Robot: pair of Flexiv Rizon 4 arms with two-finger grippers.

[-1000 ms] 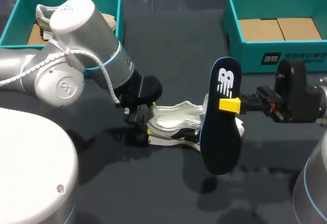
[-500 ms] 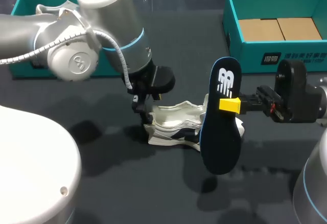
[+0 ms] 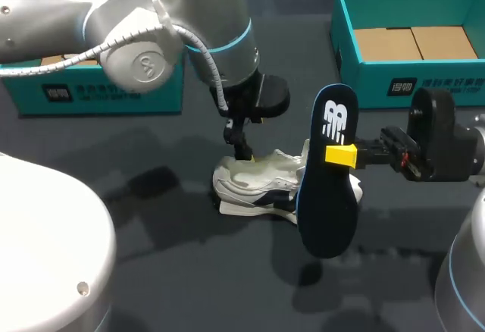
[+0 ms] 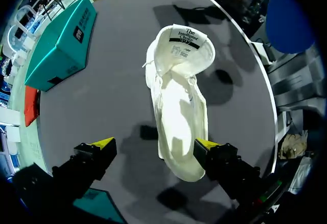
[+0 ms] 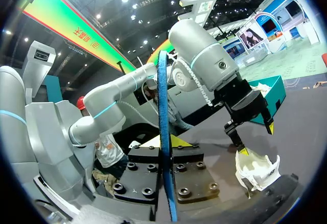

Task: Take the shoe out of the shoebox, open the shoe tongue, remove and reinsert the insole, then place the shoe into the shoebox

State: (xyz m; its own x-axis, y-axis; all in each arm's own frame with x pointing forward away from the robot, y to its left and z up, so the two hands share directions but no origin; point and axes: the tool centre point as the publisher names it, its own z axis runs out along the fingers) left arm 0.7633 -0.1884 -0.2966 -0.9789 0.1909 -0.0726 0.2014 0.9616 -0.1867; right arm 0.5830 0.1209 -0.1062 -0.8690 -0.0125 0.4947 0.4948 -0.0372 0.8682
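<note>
Left gripper (image 4: 156, 144) lifted off the shoe (image 3: 254, 184).
It hangs open; your right gripper (image 3: 339, 155) grips the insole (image 3: 326, 218), ready to reinsert.

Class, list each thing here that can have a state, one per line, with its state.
shoe: out of the box, resting on the table, insole out.
insole: held upright, outside the shoe.
left hand: open, above the shoe.
right hand: shut on the insole.
right shoebox: open, empty.
</note>
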